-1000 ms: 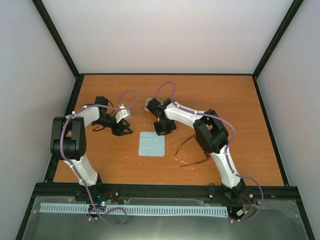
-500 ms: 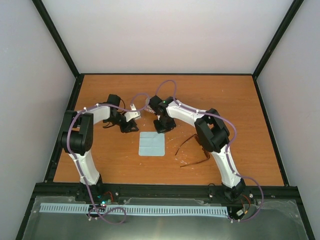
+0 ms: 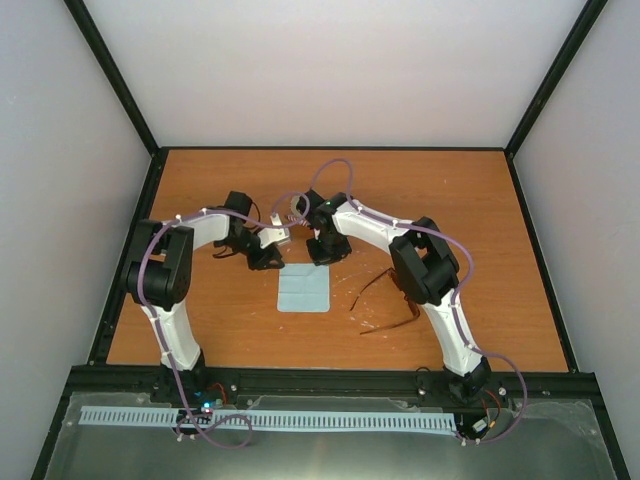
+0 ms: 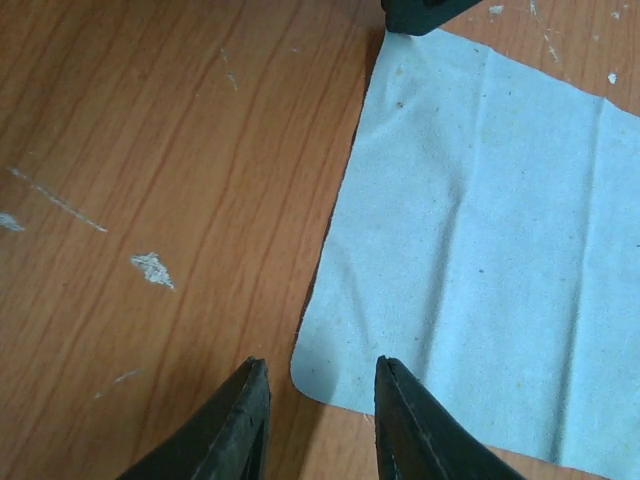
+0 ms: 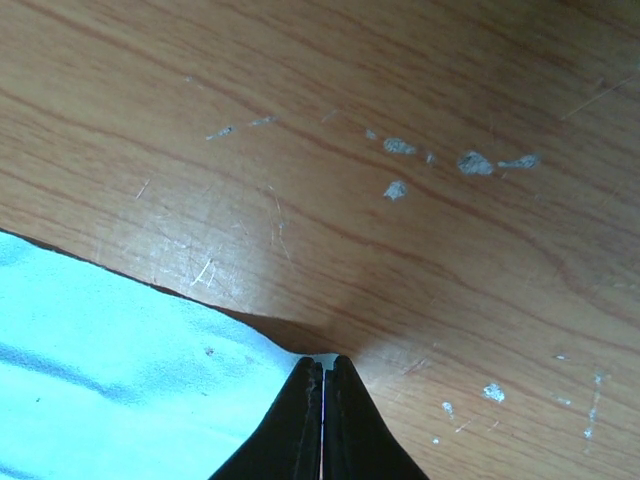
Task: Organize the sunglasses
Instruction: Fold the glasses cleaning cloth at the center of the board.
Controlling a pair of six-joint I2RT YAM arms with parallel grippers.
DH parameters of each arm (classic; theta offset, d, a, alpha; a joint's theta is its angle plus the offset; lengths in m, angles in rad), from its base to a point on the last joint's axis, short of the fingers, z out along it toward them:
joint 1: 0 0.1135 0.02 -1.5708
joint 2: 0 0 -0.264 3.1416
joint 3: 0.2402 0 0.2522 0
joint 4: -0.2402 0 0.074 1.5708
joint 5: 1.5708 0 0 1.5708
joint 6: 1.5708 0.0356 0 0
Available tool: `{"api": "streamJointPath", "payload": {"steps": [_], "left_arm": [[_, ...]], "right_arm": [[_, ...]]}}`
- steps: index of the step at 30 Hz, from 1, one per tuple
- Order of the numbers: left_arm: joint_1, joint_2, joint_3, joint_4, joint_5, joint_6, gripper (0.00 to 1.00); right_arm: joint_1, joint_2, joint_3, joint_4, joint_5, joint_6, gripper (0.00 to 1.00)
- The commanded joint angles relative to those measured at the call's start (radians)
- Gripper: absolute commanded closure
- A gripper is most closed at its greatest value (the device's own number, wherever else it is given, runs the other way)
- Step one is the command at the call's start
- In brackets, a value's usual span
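Nearest the arm bases, the thin reddish-brown sunglasses with dark lenses (image 3: 371,287) lay on the orange-brown wooden bench (image 3: 460,200). They were right of centre, partly under the right arm's elbow, and neither gripper touched them. Just to their left the light blue square cloth (image 3: 304,288) lay flat.

At the cloth's far left corner the left gripper (image 4: 320,400) stood part open, low over the wood, a finger on either side of the rounded corner. At the far right corner the right gripper (image 5: 322,400) was closed, tips together at the cloth's edge. Whether it pinched fabric could not be told.

The step in hand seemed to be taking up the cloth by its two far corners, with the sunglasses not yet dealt with. The next move would call for the left gripper to press down and close on thin fabric lying flush, which could slip out.

Beyond the grippers, open wood ran to the black far rail (image 3: 330,149), leaving room to move, though the two wrists stood close together.
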Motion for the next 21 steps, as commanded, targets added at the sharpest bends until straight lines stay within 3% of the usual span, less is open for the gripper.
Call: {"api": "streamJointPath", "payload": {"steps": [1,21], "left_arm": [[-0.009,0.001,-0.009,-0.019,0.021,0.029,0.68],[-0.03,0.058,-0.009,0.041,-0.031,0.005,0.7]], "right_arm": [[-0.007,-0.015,-0.012,0.005,0.001,-0.004,0.97],[-0.02,-0.034,-0.062,0.034,-0.014,0.013,0.97]]}}
